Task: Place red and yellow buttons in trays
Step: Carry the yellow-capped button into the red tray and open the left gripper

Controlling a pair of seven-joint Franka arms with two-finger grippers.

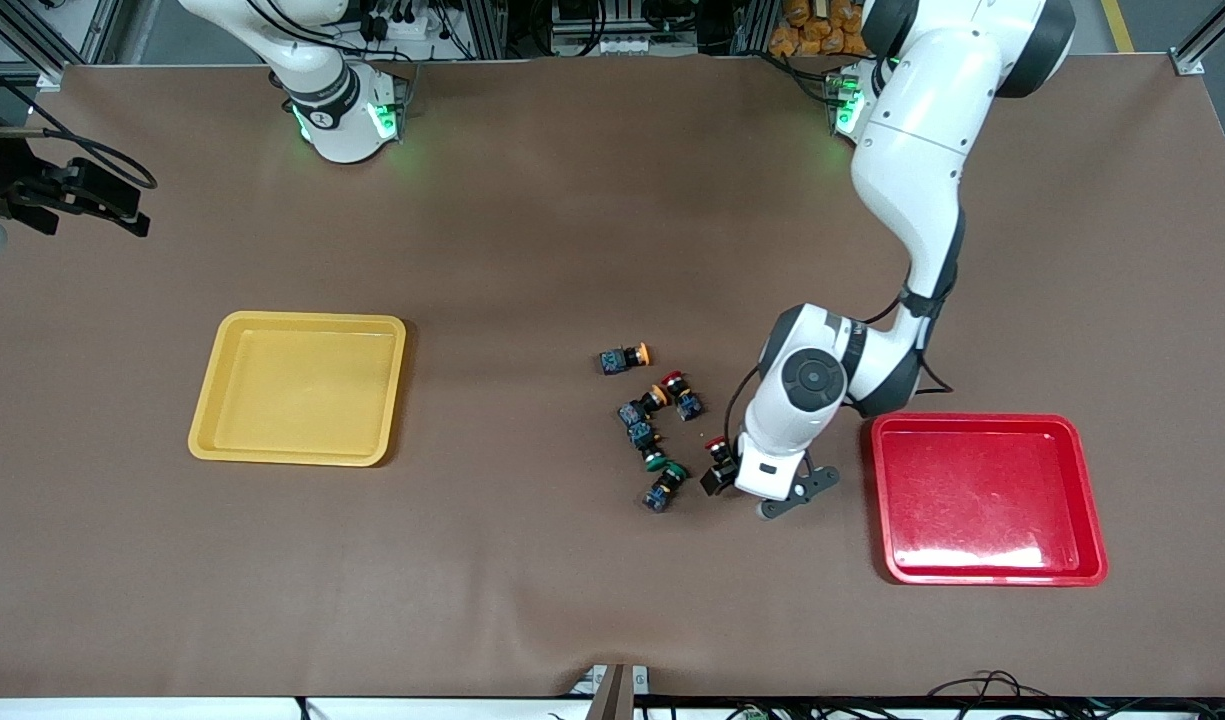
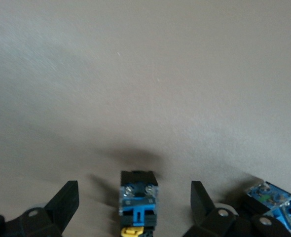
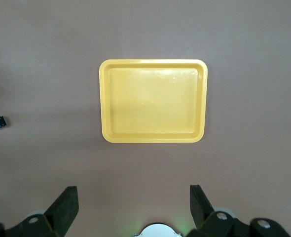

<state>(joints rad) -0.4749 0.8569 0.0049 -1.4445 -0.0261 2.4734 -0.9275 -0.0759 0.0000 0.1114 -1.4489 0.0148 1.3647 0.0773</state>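
A brown mat (image 1: 532,230) is covering the table. The left gripper (image 2: 135,207) is straddling a red button (image 1: 717,462), fingers spread, at lower centre. The right gripper (image 3: 133,210) is waiting released above the yellow tray (image 1: 297,387). The red tray (image 1: 987,500) is sitting lower right.

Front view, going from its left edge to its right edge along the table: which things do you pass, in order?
yellow tray → cluster of push-button switches → red-capped button between the open left gripper fingers → red tray.
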